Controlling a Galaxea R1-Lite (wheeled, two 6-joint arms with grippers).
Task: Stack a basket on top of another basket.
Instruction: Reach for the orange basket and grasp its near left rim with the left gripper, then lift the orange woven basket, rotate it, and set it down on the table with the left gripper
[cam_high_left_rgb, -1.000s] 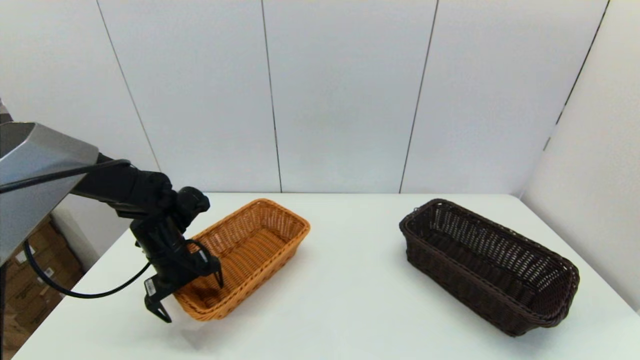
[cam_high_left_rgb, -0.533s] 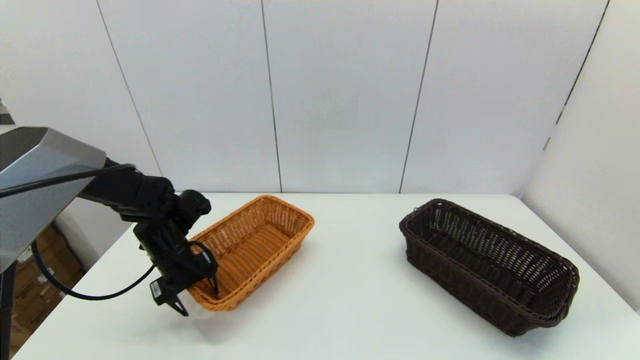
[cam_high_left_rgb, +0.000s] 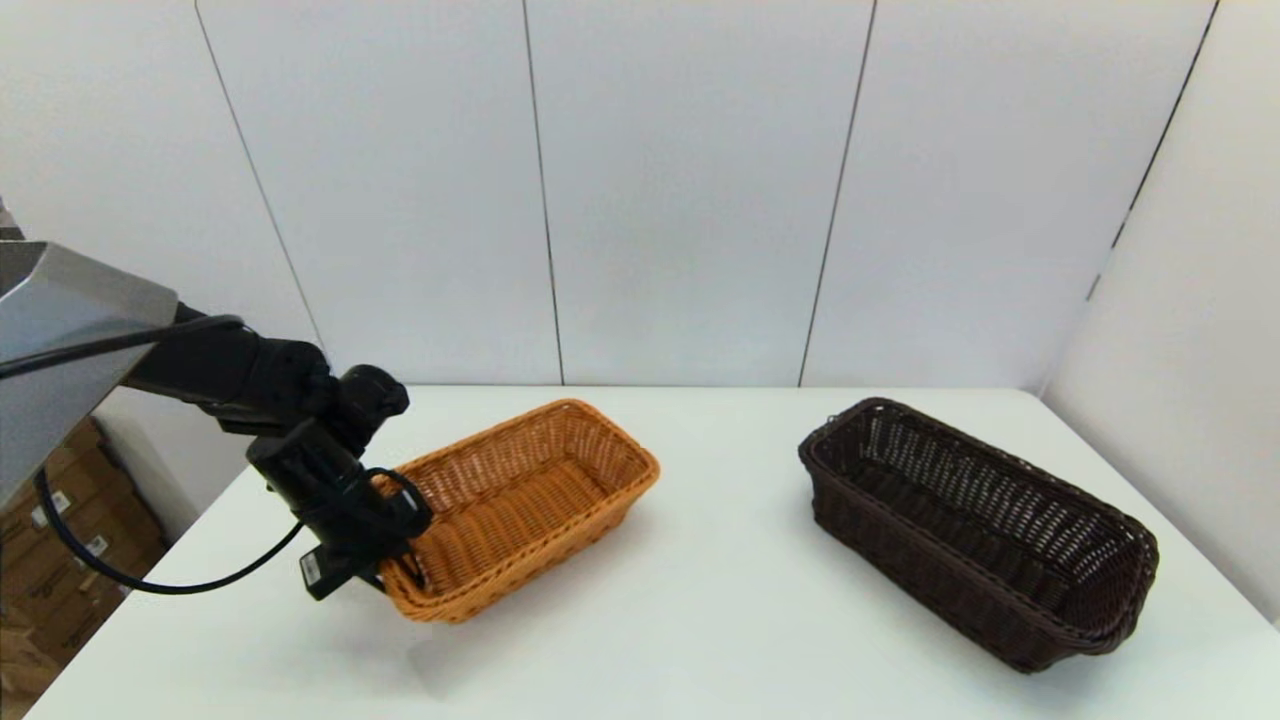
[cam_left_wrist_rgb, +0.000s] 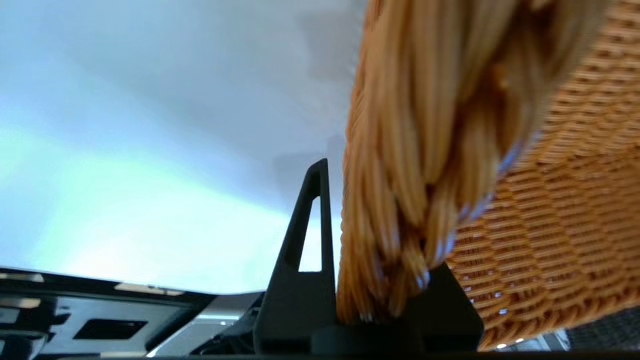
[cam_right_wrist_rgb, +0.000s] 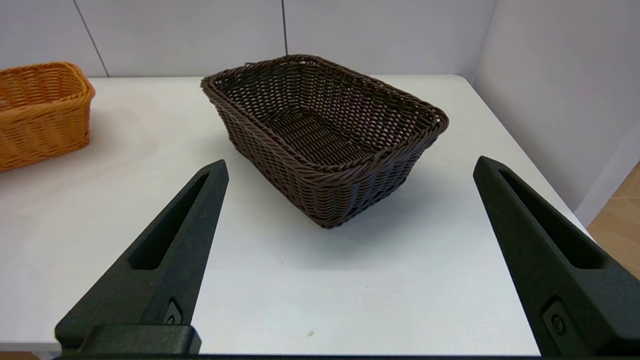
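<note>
The orange-tan wicker basket (cam_high_left_rgb: 530, 500) is at the table's left, with its near end still down on the surface. My left gripper (cam_high_left_rgb: 392, 578) is shut on the braided rim of that near end. In the left wrist view the rim (cam_left_wrist_rgb: 415, 175) fills the gap beside one black finger (cam_left_wrist_rgb: 312, 250); the other finger is mostly hidden behind the weave. The dark brown basket (cam_high_left_rgb: 980, 530) rests flat on the table's right side. My right gripper (cam_right_wrist_rgb: 350, 162) hangs open before the dark basket's (cam_right_wrist_rgb: 325, 125) near end, apart from it and out of the head view.
The white table (cam_high_left_rgb: 700, 620) ends at a left edge with cardboard boxes (cam_high_left_rgb: 45, 540) on the floor beyond. Grey wall panels (cam_high_left_rgb: 680, 200) close the back and the right side. Bare tabletop lies between the two baskets.
My left gripper has closed on the orange basket's near end. The basket has swung and shifted to the right. The dark basket has not moved.
</note>
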